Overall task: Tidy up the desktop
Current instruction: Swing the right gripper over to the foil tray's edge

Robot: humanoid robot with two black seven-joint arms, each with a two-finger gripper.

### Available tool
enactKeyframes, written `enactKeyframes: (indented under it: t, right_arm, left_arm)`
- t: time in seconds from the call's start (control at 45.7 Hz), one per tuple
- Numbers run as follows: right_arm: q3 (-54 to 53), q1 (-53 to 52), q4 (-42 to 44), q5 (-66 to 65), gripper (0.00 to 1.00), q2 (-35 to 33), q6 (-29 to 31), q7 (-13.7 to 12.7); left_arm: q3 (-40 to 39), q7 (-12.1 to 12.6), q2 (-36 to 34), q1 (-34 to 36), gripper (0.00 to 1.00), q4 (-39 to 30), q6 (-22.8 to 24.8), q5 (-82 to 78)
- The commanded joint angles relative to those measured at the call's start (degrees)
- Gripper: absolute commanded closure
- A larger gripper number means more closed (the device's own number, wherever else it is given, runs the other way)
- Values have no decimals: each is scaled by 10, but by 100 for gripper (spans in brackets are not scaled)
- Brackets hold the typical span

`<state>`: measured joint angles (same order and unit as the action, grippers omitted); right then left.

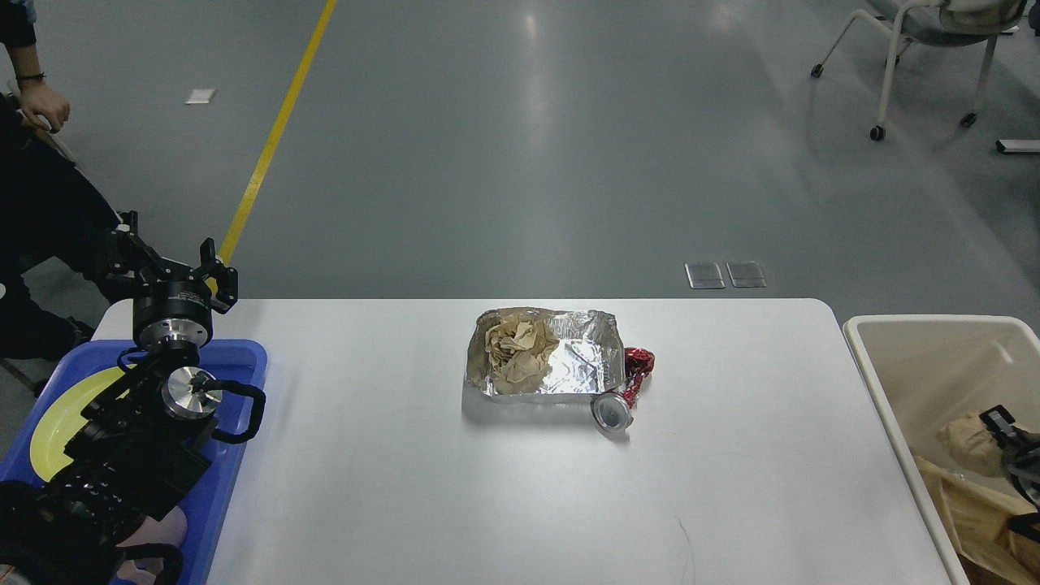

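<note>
Counter (366, 487): white and wide, lying in front of me, long side going left to right.
Left gripper (166, 256): hanging over the far left corner, above the blue tray (244, 357), fingers apart, holding nothing.
Right gripper (1011, 443): moving above the beige bin (886, 382); I cannot tell if it is open.
Foil tray (561, 366): resting mid-counter, crumpled paper (516, 349) inside, to the right of the left gripper.
Crushed can (621, 398): touching the foil tray's right front corner, round end pointing at me, long way running back and right.
Nearer arm: about even, I think.
</note>
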<state>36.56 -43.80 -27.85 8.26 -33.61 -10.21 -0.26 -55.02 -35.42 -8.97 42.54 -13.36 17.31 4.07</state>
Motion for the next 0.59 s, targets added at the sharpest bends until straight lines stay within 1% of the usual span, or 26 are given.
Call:
enactKeyframes:
  t: [0.0,0.131,0.263,0.438,0.57]
  right_arm:
    - [4,-28,0,0,0,7,4,0]
    - [54,-96,-16,-1,0,10,5,0]
    - [136,-208,-92,-1,0,28,11,-1]
    - [238,-365,-185,2,0,103,34,-3]
    - [272,-450,-235,4,0,168,55,-3]
  left_arm:
    - [0,0,0,0,3,0,0,1]
    - [0,0,0,0,3,0,0,0]
    - [0,0,0,0,3,0,0,1]
    - [0,0,0,0,3,0,0,0]
    - [0,0,0,0,3,0,0,0]
